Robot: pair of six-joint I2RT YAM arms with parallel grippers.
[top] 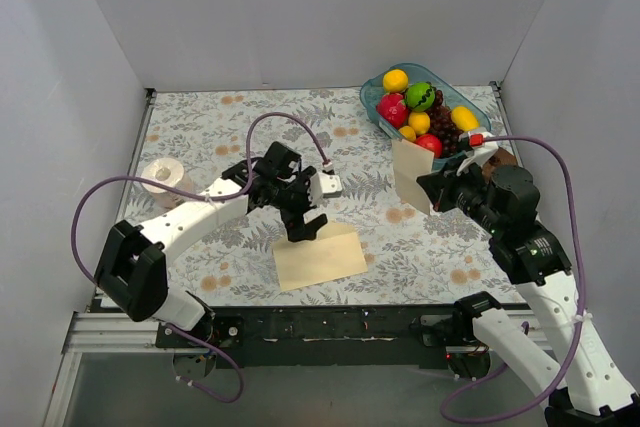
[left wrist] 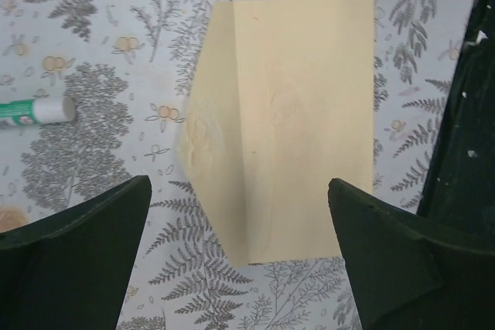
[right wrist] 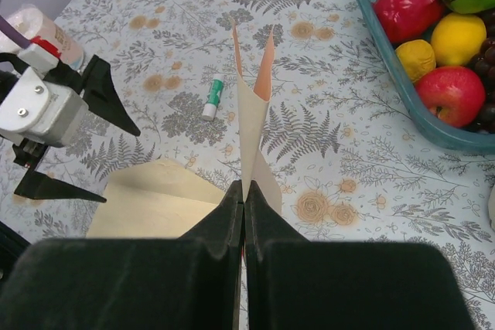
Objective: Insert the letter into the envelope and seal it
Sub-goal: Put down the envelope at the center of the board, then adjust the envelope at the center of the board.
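Right tool (right wrist: 244,192) clamps the salmon-peach paper letter (right wrist: 252,106). Left tool (left wrist: 240,183) gapes over the cream-yellow paper envelope (left wrist: 302,113), fern-print counter's (top: 200,127) six o'clock.

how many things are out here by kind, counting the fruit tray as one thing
cream-yellow paper envelope: 1
salmon-peach paper letter: 1
green-and-white glue stick: 1
white roll: 1
teal plastic fruit tray: 1
brown round thing: 1
total: 6
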